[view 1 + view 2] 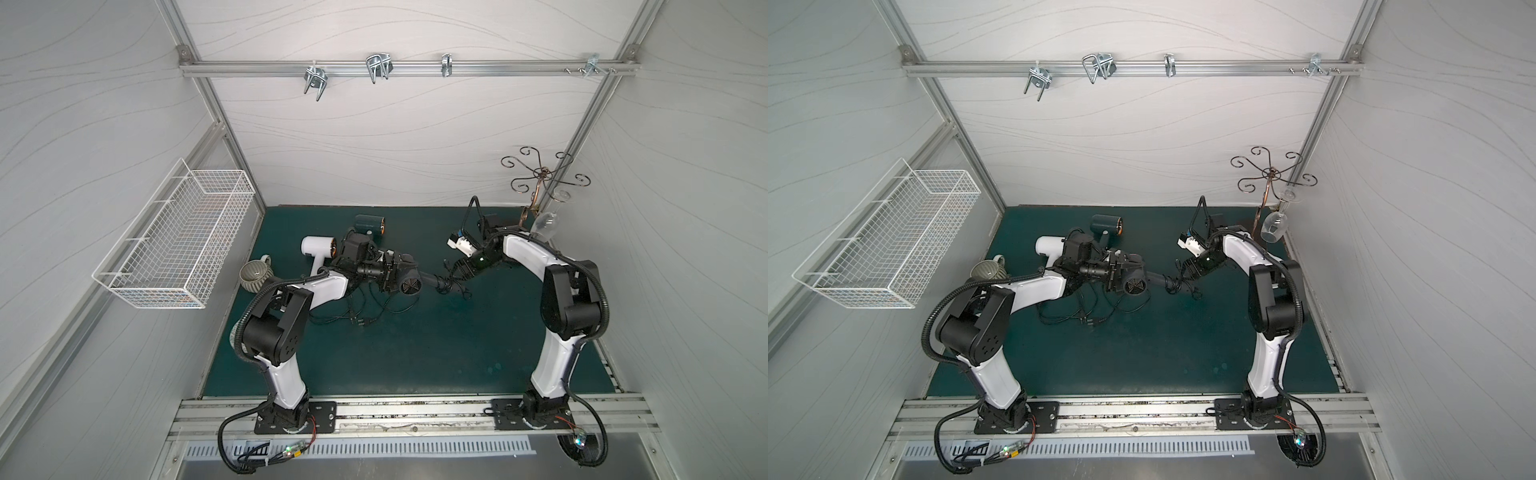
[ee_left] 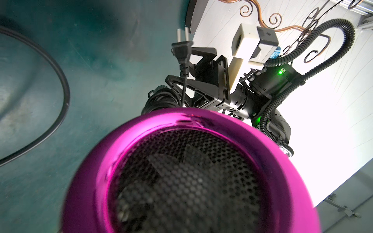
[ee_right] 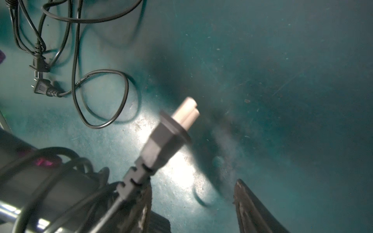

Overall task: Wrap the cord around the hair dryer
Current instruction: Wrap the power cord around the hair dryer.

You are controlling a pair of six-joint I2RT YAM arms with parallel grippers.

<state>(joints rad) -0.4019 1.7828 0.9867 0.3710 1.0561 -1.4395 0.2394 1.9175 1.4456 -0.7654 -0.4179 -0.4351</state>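
Left gripper: clenched on the barrel of the hair dryer, which is lying crosswise near the middle of the mat; whether the dryer is resting on the mat or hanging over it, I cannot tell.

Hair dryer: black body with its round rear grille facing up toward the top views; its handle is pointing toward the right arm; in the left wrist view its shiny pink rim is filling most of the picture.

Cord: lying in several loops around the handle – bunched near the far end; its last stretch is running past the right gripper and ending in the plug, which is sticking out free with its two prongs pointing away from the handle.

Right gripper: released, with its fingers standing well apart at the end of the handle; the cord is passing just beside one finger, and whether it is touching, I cannot tell.

Other dryers: a white dryer and a dark dryer are lying behind the left arm; their loose cords are sprawling on the mat in front – plugs side by side.

Mug: sitting at the mat's left edge, beside the left arm.

Wire basket: hanging on the left wall.

Wine glass: hanging upside down from the scrolled stand in the back right corner.
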